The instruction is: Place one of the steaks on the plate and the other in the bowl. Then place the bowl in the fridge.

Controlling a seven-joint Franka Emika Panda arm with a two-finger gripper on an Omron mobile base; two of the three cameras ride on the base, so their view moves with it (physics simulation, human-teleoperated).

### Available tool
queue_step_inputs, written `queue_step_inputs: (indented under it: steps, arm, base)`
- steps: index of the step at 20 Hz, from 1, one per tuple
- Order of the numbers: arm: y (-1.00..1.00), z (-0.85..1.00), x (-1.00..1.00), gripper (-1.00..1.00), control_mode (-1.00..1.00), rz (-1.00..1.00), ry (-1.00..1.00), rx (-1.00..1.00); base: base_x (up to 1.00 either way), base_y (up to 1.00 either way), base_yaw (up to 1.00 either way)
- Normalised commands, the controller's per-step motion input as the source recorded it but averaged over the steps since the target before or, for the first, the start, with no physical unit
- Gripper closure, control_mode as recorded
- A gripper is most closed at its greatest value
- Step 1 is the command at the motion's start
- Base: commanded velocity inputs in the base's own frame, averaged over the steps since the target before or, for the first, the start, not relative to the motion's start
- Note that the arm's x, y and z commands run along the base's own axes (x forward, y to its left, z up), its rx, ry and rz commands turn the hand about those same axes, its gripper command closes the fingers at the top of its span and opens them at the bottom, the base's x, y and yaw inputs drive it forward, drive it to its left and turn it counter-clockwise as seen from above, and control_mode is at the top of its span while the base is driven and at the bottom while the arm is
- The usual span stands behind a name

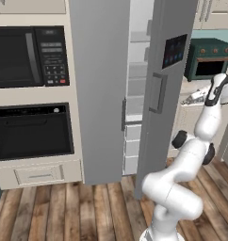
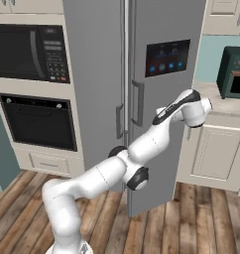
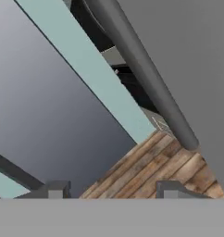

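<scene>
The grey two-door fridge (image 1: 99,89) stands ahead with its right door (image 1: 165,94) swung partly open, showing white shelves (image 1: 137,84). That door carries the dark touchscreen (image 2: 166,58) and a slim handle (image 2: 137,104). My arm reaches past the door's right edge, my hand (image 2: 194,106) level with the handle. In the hand view my gripper (image 3: 114,190) is open with nothing between its fingertips (image 3: 56,190), and it faces a grey door surface with a slim handle (image 3: 146,83) and the wooden floor (image 3: 151,166). The steaks, the plate and the bowl are out of view.
Left of the fridge a black microwave (image 1: 28,56) sits above a black built-in oven (image 1: 33,132). To the right, a teal toaster oven (image 1: 207,59) stands on a counter over cream cabinets (image 2: 216,149). Wooden floor (image 1: 64,207) lies in front.
</scene>
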Motion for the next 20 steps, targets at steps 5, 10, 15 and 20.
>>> queue_step_inputs:
  steps: [5, 10, 15, 20]
  arm:
    - [-0.33, 0.65, -0.71, -1.0, -1.0, -0.39, 0.26, 0.02]
    - [-0.21, 0.35, -0.47, -1.0, -1.0, -0.38, 0.55, -0.03]
    - [-0.07, 0.0, -0.27, -1.0, -1.0, -0.35, 0.87, -0.04]
    - [-0.02, -0.08, -0.28, -1.0, -1.0, -0.32, 0.97, -0.09]
  base:
    - [0.0, 0.0, 0.0]
    - [0.0, 0.0, 0.0]
    - [0.0, 0.0, 0.0]
    - [0.0, 0.0, 0.0]
